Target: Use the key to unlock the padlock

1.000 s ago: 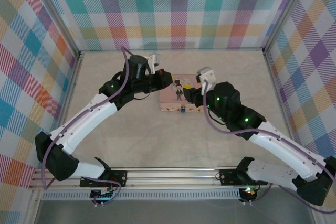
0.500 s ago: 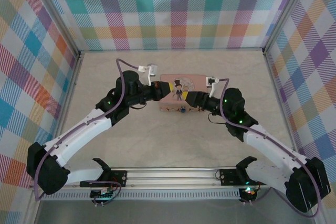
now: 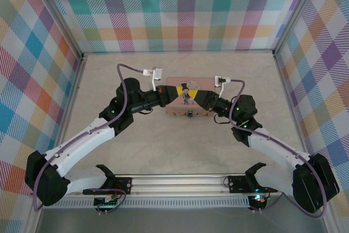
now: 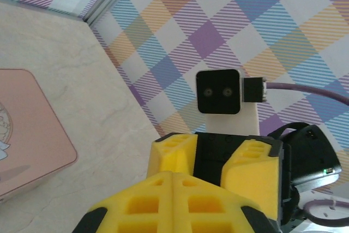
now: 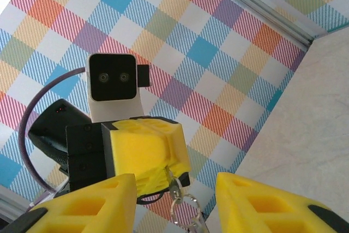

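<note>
Left hand [image 3: 174,92] clenched on the key [image 5: 177,195], facing the released right hand [image 3: 196,98] over the pink tin [image 3: 175,107]

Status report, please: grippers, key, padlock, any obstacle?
Left gripper shut on key. Right gripper open, facing it. Padlock untouched at pink tin front. No obstacle seen.

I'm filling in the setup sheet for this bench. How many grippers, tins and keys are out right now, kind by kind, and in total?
grippers: 2, the left gripper shut, the right gripper open
pink tin: 1
key: 1, a small silvery piece hanging under the left gripper's tips
Total: 4
</note>
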Robot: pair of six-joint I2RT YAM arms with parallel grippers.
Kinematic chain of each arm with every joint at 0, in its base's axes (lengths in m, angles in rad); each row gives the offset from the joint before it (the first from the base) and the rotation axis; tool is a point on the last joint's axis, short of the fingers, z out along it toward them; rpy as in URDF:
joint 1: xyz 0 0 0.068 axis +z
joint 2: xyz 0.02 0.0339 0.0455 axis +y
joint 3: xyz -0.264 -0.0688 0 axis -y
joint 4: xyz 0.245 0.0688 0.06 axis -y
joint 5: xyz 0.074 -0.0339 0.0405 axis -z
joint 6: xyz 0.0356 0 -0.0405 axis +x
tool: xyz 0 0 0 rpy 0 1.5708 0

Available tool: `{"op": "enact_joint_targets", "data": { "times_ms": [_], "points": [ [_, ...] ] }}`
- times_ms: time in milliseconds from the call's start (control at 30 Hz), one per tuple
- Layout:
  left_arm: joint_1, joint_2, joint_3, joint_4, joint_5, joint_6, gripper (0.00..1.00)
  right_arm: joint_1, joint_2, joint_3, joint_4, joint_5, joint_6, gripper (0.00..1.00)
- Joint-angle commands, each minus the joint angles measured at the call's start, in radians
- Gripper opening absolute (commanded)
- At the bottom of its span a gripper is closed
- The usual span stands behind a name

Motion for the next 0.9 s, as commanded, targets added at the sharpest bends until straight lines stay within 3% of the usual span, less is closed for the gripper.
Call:
{"op": "enact_joint_targets", "data": {
  "times_ms": [0,467,867],
  "points": [
    [-0.025,-0.027,-0.002,0.068,0.024,-0.007,0.0,-0.005,0.016,0.041,0.078,-0.029,0.025,0.43],
    [-0.053,-0.015,0.002,0.082,-0.017,-0.006,0.0,0.012,0.032,0.061,0.081,-0.056,0.031,0.37],
    [-0.053,-0.027,-0.004,0.083,-0.059,-0.009,0.0,0.041,0.02,0.079,-0.04,-0.061,-0.029,0.3]
  ]
}}
